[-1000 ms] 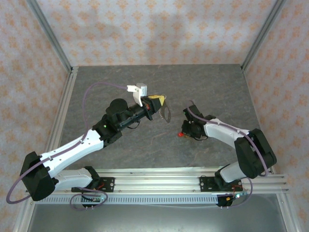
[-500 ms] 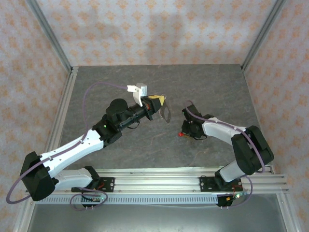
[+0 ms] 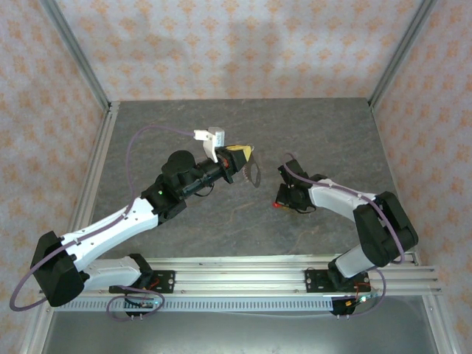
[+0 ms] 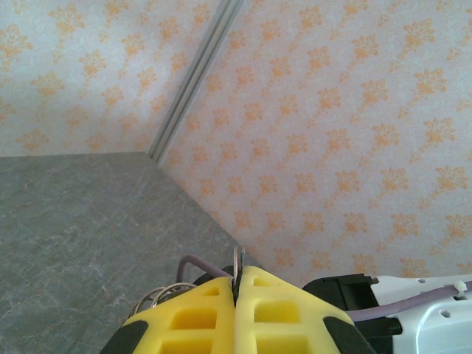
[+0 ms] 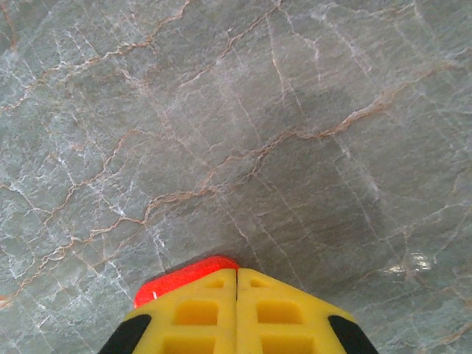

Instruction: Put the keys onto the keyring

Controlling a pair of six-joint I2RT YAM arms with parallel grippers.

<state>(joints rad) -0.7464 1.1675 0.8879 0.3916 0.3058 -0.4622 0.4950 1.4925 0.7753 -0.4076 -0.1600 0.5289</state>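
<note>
The grey marbled surface (image 3: pixel 147 140) carries almost nothing, so both arms meet near its middle. The left hand (image 4: pixel 237 284) is raised above it, near the right hand and much higher than it, with the yellow fingers (image 4: pixel 192 313) pressed fully together on the thin wire of the keyring (image 4: pixel 236 259). The rest of the loop hangs free beside them, we think so that it stays open and reachable for threading. The right hand (image 5: pixel 237 284) is low at the surface, its jaws also closed with no gap, on the key (image 5: pixel 184 275). Its red head shows from under one finger. We cannot tell how firm this pinch is, or where the blade points.
</note>
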